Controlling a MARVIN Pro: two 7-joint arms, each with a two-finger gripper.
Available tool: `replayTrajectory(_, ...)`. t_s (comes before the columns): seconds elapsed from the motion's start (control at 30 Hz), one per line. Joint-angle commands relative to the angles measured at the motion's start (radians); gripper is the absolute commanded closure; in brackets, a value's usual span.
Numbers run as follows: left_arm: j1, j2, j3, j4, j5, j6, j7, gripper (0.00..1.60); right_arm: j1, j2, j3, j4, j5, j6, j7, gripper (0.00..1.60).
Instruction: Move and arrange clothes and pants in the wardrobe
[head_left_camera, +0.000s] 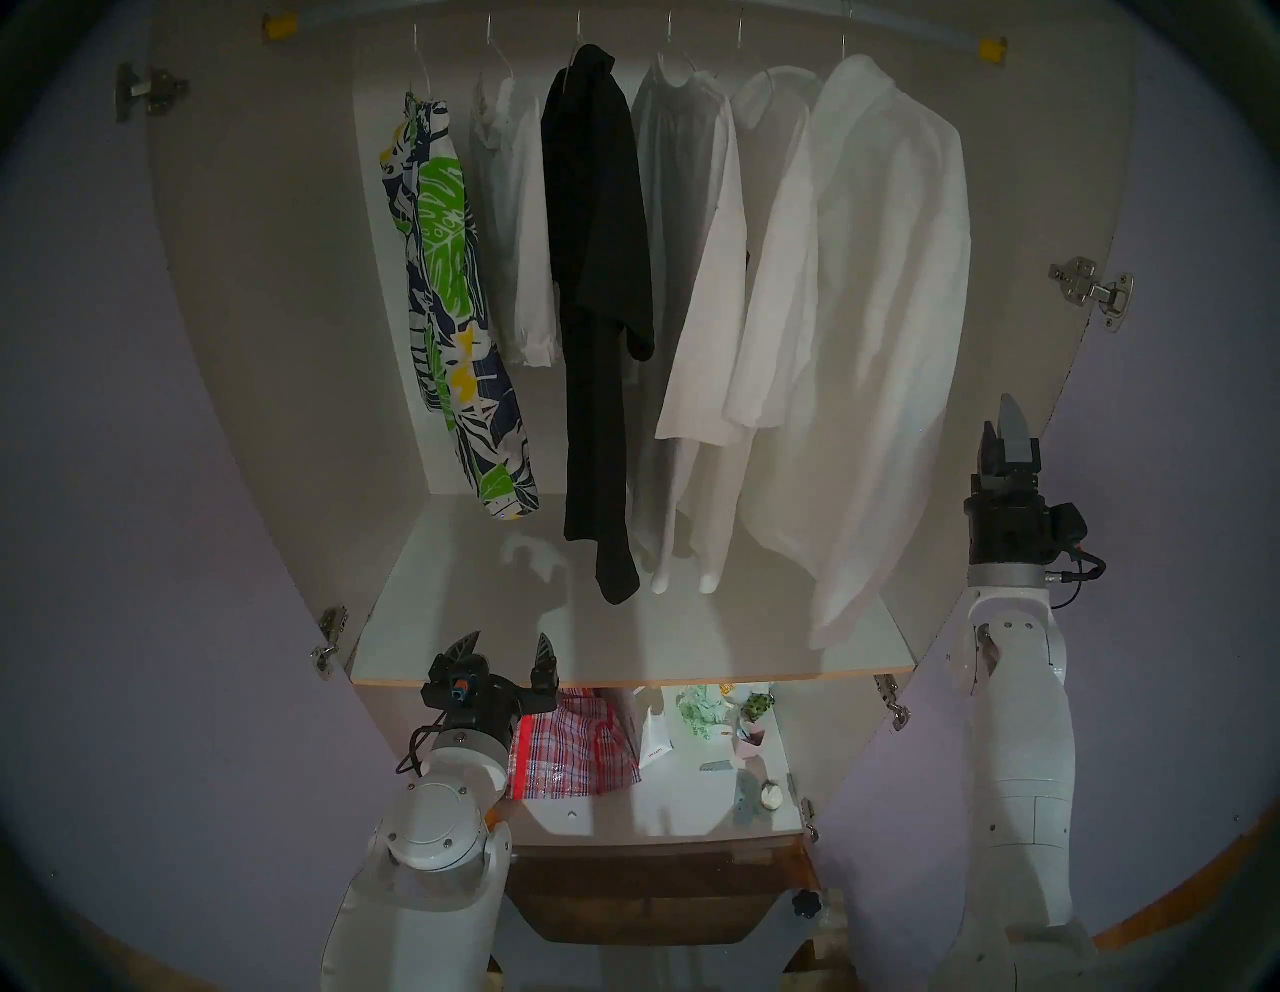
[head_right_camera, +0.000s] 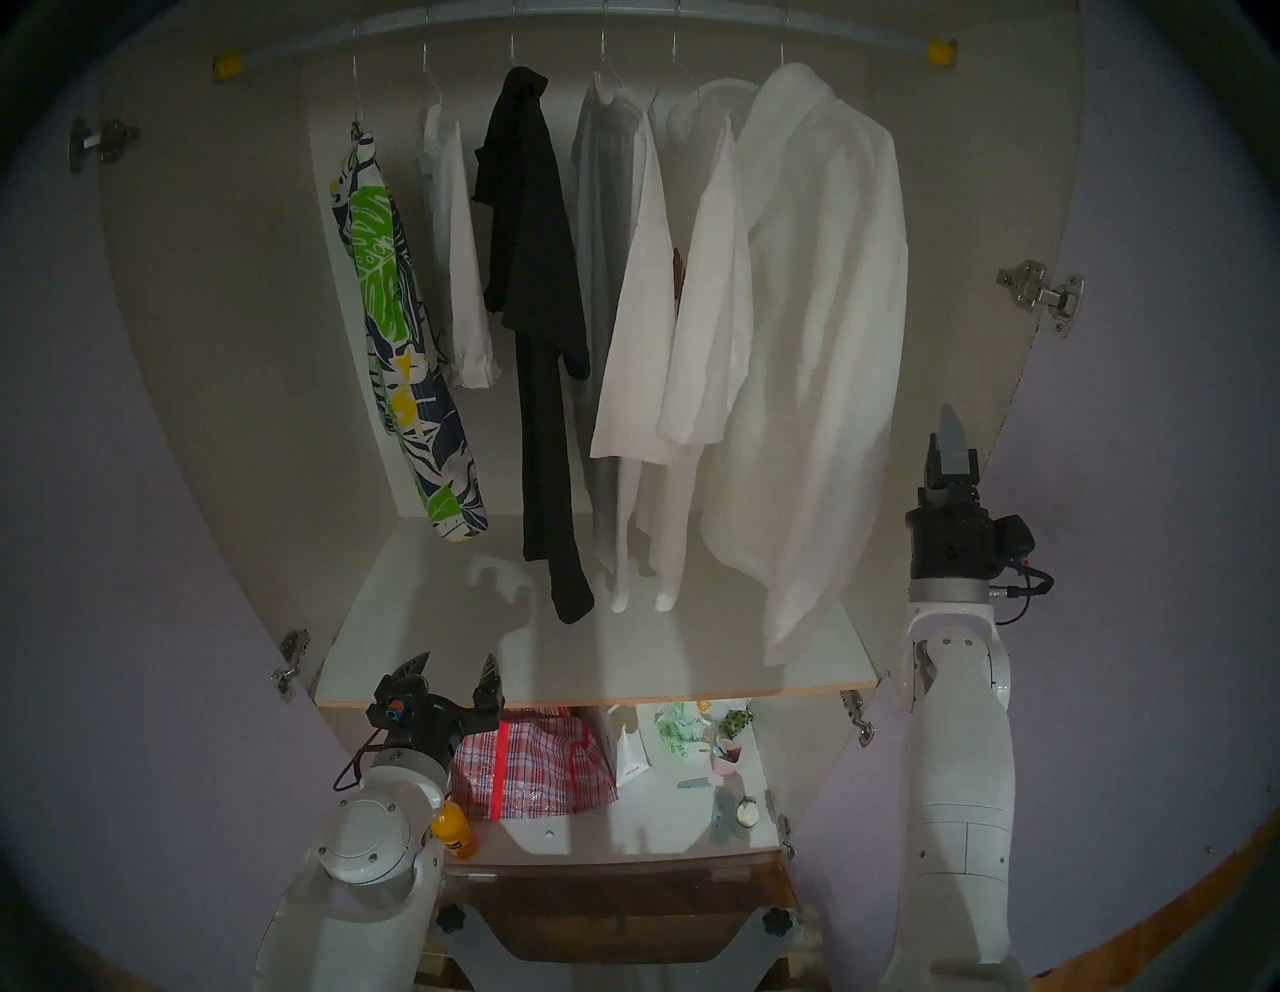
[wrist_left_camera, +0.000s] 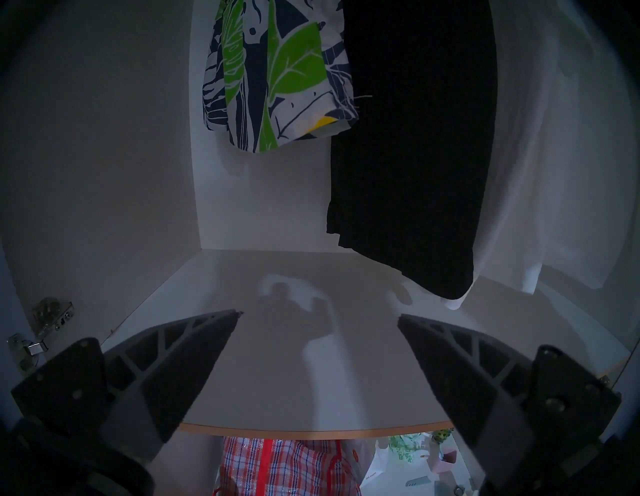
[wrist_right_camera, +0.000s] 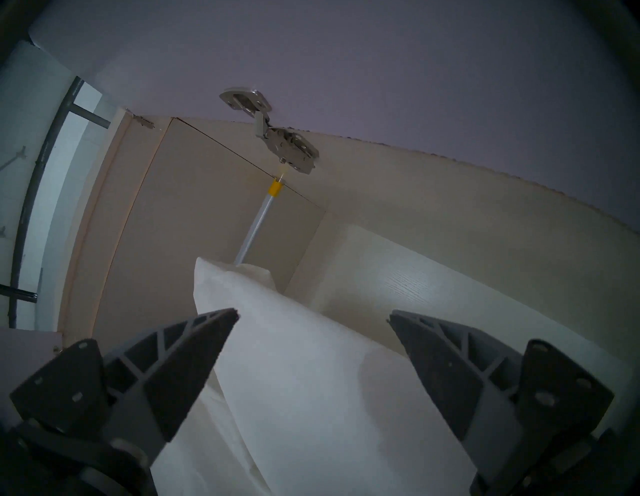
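Dim, bluish light; soft shadows across the white shelf; dark fisheye rims, curved edges.

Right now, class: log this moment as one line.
left gripper: open, empty | right gripper: open, beside white jacket | clothes: on rail

- Wardrobe: open, beige inner walls, lilac doors swung wide, white shelf beneath the hanging space.
- Rail with yellow end caps runs across the top.
- Six garments hang on wire hangers, left to right: leaf-print piece, short white shirt, long black garment, pale grey-white garment, white shirt, long white jacket, which hangs lowest on the right.
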Motion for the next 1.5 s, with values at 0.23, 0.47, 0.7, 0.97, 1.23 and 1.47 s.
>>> replayTrajectory(0.23,-0.008,0.001,0.003,-0.026,0.000,-0.004,-0.003,0.00,0.134,0.007,0.011,0.084,0.138,0.100,-0.031,0.00)
replayTrajectory(0.47,-0.008,0.001,0.003,-0.027,-0.001,-0.004,-0.003,0.00,0.188,0.048,0.004,0.132,0.155,0.147,-0.091,0.00)
replayTrajectory(0.7,-0.008,0.002,0.003,-0.027,-0.001,-0.004,-0.003,0.00,0.236,0.068,-0.010,0.157,0.156,0.176,-0.284,0.00)
replayTrajectory(0.97,-0.008,0.002,0.003,-0.026,-0.001,-0.005,-0.002,0.00,0.322,0.126,-0.042,0.283,0.154,0.241,-0.320,0.00)
replayTrajectory(1.23,-0.008,0.002,0.004,-0.025,-0.001,-0.005,-0.002,0.00,0.450,0.202,-0.092,0.448,0.173,0.407,-0.308,0.00)
replayTrajectory(1.47,-0.008,0.003,0.004,-0.026,-0.002,-0.004,-0.002,0.00,0.495,0.177,-0.122,0.491,0.112,0.360,-0.322,0.00)
